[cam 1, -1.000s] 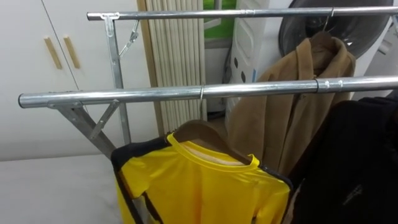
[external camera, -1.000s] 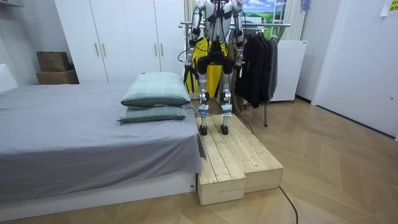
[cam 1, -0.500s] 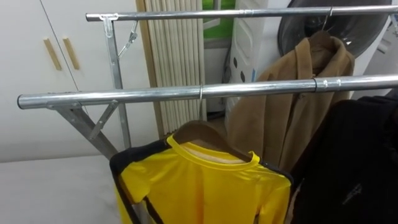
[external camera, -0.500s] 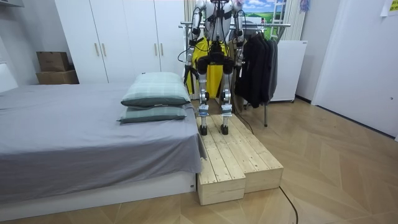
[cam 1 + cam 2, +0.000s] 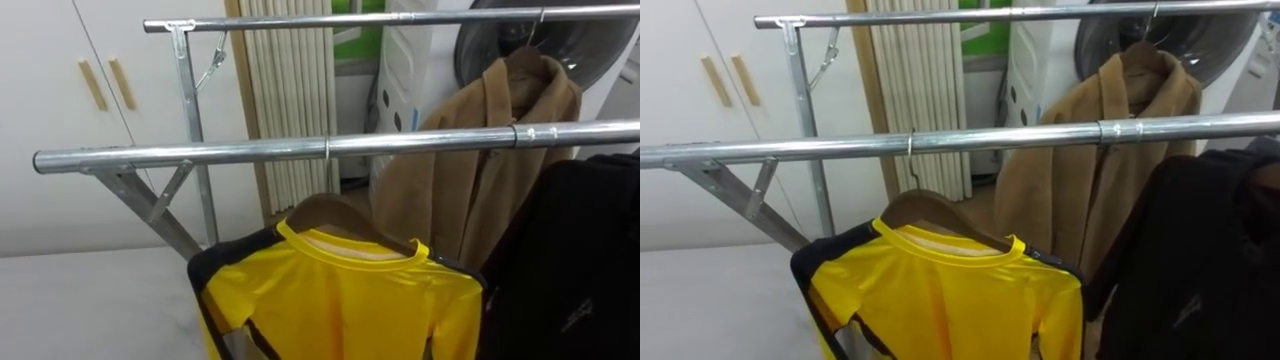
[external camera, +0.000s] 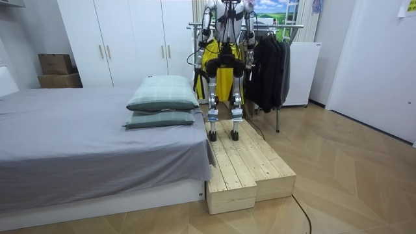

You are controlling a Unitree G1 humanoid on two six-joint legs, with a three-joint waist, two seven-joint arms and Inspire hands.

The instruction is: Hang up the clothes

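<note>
A: Where's the shirt now?
B: The yellow shirt sits on its wooden hanger, the hook over the near rail, left of the black garment. I'd judge the hanging done.
A: And each robot hand?
B: Open or closed, I cannot tell. The next move should let go without tugging the shirt.
A: Anything in the way?
B: The brown coat hangs on the far rail. The robot stands on a wooden platform beside the bed.
</note>
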